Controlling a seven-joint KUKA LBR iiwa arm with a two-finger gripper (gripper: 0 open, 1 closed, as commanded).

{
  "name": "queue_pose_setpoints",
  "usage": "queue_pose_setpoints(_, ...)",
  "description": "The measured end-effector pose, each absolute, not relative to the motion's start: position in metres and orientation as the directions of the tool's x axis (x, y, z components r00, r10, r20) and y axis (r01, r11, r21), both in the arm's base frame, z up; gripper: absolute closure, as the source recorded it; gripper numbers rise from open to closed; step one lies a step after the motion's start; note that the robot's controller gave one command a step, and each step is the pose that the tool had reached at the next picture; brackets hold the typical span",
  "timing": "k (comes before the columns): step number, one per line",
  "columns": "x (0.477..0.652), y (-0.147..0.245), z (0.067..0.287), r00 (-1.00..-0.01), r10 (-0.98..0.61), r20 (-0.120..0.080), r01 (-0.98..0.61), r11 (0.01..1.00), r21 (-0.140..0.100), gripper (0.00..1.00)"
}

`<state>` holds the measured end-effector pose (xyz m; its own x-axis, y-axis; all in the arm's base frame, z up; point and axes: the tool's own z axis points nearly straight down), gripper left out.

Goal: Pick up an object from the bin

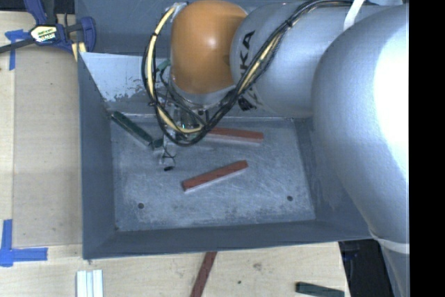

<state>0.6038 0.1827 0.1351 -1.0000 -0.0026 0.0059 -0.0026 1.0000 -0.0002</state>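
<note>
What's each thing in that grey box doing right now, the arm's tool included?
Tool: low in the bin, beside the dark stick's end.
Dark stick: flat on the floor, slanted, left side.
Front reddish bar: flat, lying free mid-floor.
Back reddish bar: flat, left end hidden.

Bright light, harsh white glare on the silver arm (361, 80), shadow beneath in the bin (229, 211).
</note>
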Motion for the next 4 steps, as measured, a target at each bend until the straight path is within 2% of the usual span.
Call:
queue_pose_setpoints(1,0.606,0.182,0.14,-1.0,0.0,-0.002,0.0,1.0,0.001,0.0)
queue_pose_setpoints(2,0.618,0.154,0.071,-0.994,0.106,-0.002,0.106,0.994,0.0,1.0)
queue_pose_setpoints(3,0.618,0.154,0.071,-0.994,0.107,-0.002,0.107,0.994,0.001,1.0)
queue_pose_setpoints(4,0.599,0.114,0.232,-0.991,0.134,-0.006,0.134,0.991,0.001,1.0)
